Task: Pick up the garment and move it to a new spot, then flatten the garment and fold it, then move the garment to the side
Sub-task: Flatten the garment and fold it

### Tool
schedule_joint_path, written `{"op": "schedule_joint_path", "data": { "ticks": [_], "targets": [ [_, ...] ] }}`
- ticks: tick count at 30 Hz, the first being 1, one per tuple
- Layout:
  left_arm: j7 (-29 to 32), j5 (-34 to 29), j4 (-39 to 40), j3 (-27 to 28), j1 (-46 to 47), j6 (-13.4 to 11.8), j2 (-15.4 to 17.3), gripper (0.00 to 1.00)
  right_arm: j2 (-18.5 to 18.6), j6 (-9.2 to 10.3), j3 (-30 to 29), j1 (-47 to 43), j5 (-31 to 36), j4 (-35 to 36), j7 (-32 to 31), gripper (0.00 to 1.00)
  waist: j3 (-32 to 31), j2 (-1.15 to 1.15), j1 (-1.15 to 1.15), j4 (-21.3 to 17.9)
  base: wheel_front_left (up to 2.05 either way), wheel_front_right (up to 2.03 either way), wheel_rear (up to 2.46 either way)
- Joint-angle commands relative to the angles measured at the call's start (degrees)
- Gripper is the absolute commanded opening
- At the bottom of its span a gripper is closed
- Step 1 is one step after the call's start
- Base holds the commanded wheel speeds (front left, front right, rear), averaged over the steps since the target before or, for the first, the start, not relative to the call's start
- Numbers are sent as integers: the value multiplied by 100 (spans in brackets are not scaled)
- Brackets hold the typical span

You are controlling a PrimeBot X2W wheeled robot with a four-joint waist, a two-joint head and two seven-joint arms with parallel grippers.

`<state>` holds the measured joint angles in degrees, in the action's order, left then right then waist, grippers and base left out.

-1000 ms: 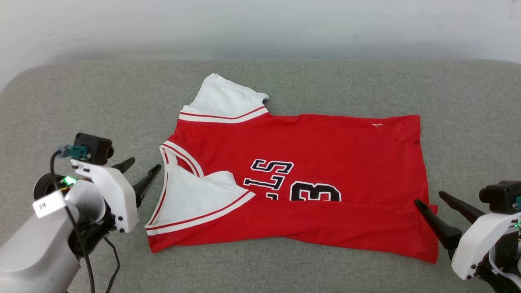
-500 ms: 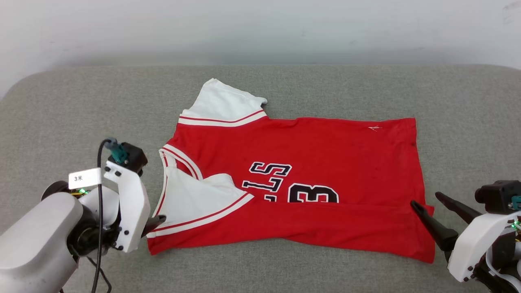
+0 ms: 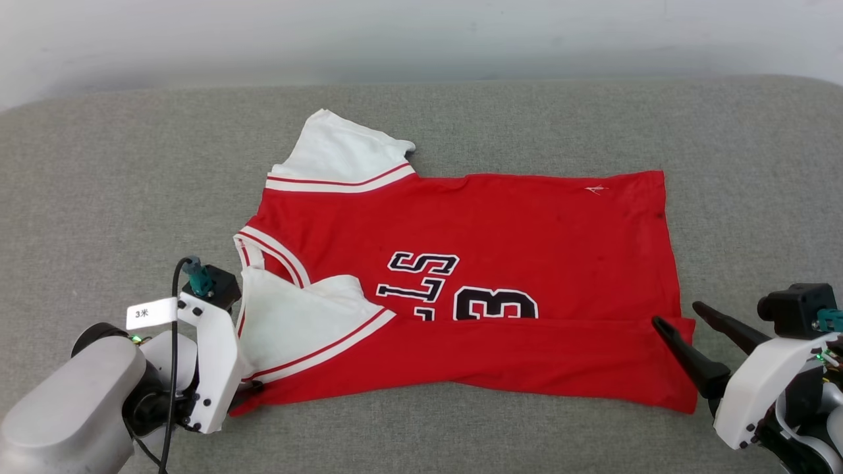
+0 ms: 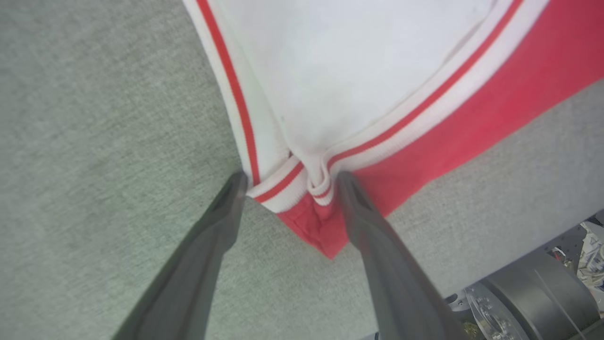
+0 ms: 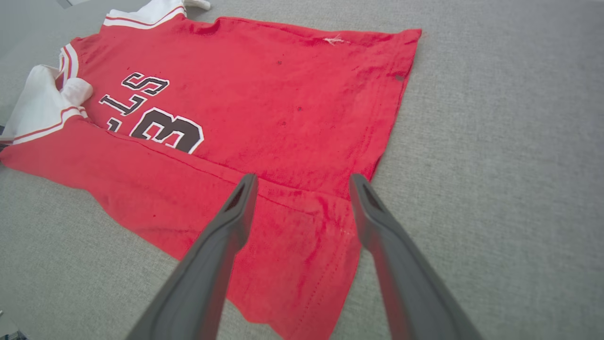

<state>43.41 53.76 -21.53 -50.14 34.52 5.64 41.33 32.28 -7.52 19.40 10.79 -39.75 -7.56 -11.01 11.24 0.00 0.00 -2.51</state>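
Both hands are spread, empty: the left hand (image 4: pixel 289 179) straddles the 8 o'clock corner of the garment (image 3: pixel 500 224), the right hand (image 5: pixel 302 182) hovers over its 4 o'clock corner. Mid-fold on the grey cushion (image 3: pixel 132 164), it likely needs both closing, then lifting together.

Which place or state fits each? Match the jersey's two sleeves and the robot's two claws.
1 left claw
2 right claw
3 far sleeve
4 near sleeve

A folded onto the jersey's red front
B open, astride the striped-trim corner
C open, at the plain red hem corner
D lying out on the grey cushion

Pairs: 1-B; 2-C; 3-D; 4-A
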Motion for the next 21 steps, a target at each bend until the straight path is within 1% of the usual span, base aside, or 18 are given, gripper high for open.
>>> {"op": "schedule_joint_path", "data": {
  "ticks": [1, 5, 6, 7, 11, 15, 18, 21],
  "targets": [
    [-16, 6, -112, -107, -156, 9, -90, 100, -37, 7, 12, 84, 47, 29, 0, 100, 31, 0, 0, -26, 0, 0, 0],
    [-11, 95, -392, -236, -273, 52, -316, 100, -5, 7, 27, 111, 19, 15, 2, 100, 75, 0, 0, -61, 0, 0, 0],
    [-12, 110, -439, -259, -277, 66, -354, 44, 10, 7, 25, 116, 10, 10, -5, 100, 74, 0, 0, -64, 0, 0, 0],
    [-54, 106, -481, -276, -258, 76, -372, 0, 27, 7, 20, 118, -4, 12, -15, 100, 71, 0, 0, -62, 0, 0, 0],
    [-237, 134, -541, -194, -126, 119, -277, 0, 164, 7, -4, 168, -11, 78, -111, 100, -3, 0, 0, -32, 0, 0, 0],
    [-446, 139, -295, -72, 92, 148, -122, 0, 416, 7, -73, 246, 5, 212, -334, 100, -116, 0, 0, 46, 0, 0, 0],
    [-603, 123, -37, 23, 211, 155, 5, 0, 662, 7, -103, 285, -35, 389, -693, 100, -179, 0, 0, 105, 0, 0, 0],
    [-698, 140, 257, 95, 218, 145, 99, 0, 957, 7, -154, 321, -140, 612, -1204, 100, -217, 0, 0, 159, 0, 0, 0]
  ]
}}
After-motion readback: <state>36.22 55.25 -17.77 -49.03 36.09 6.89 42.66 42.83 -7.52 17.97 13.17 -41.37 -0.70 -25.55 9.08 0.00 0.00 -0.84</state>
